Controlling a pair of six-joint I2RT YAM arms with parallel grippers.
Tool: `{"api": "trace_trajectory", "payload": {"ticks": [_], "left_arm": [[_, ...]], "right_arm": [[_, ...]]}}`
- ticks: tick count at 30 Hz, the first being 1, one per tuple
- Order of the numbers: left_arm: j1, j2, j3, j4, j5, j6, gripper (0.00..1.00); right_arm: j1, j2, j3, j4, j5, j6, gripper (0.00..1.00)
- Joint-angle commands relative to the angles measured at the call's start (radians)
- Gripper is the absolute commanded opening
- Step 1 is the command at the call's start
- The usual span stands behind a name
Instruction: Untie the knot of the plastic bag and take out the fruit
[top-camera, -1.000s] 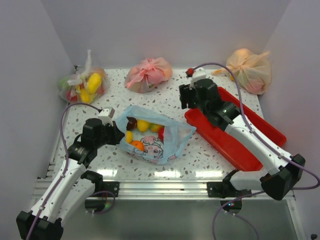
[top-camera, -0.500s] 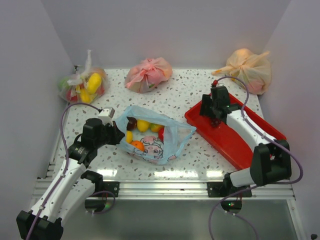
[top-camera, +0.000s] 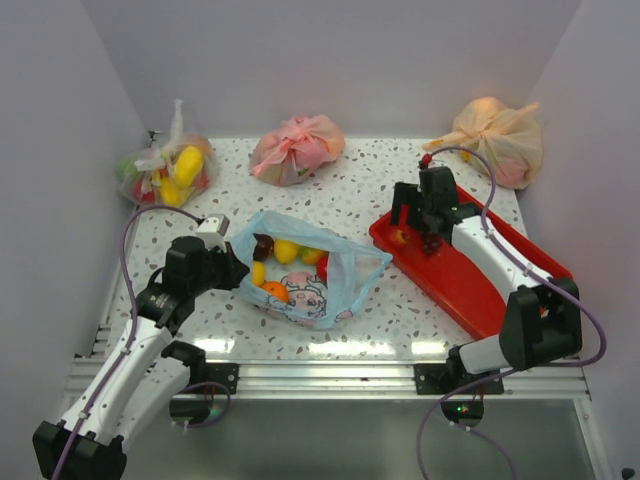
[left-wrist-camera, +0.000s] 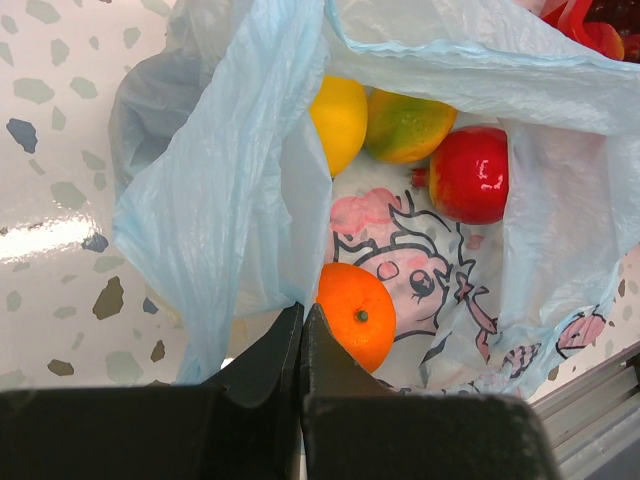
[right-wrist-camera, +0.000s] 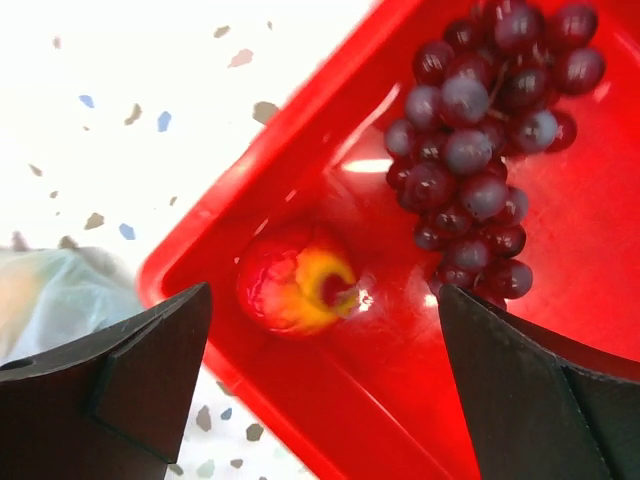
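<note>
The left gripper (left-wrist-camera: 302, 312) has its fingers pressed together on a fold of the plastic bag (left-wrist-camera: 230, 200), pinching the thin blue film at the bag's near edge. The bag's mouth gapes just ahead of these fingers. An orange (left-wrist-camera: 357, 315) lies right beside the fingertips. Farther ahead sit a lemon (left-wrist-camera: 340, 118), a mango (left-wrist-camera: 405, 125) and a red fruit (left-wrist-camera: 470, 172).

The right gripper (right-wrist-camera: 325, 295) hovers with its fingers wide apart, holding nothing, above the near corner of the red tray (right-wrist-camera: 560, 230). Directly beneath the gap lies a red-and-yellow fruit (right-wrist-camera: 300, 280), blurred, possibly an apple. The grape bunch (right-wrist-camera: 480, 130) rests in the tray just beyond it.
</note>
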Motion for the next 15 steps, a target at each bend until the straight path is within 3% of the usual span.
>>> {"api": "trace_trajectory", "payload": {"ticks": [1, 5, 10, 15], "left_arm": [[0.009, -0.004, -0.001, 0.046, 0.002, 0.005, 0.00], [0.009, -0.004, -0.003, 0.046, 0.001, 0.005, 0.00], [0.007, -0.005, -0.003, 0.046, -0.001, 0.005, 0.00], [0.007, -0.007, -0.003, 0.048, -0.001, 0.003, 0.00]], "right_arm": [[0.049, -0.090, 0.086, -0.021, -0.023, -0.085, 0.99], [0.217, -0.111, 0.184, -0.093, 0.013, -0.177, 0.99], [0.372, -0.110, 0.266, -0.132, -0.052, -0.221, 0.97], [0.584, -0.016, 0.407, -0.213, -0.122, -0.293, 0.95]]}}
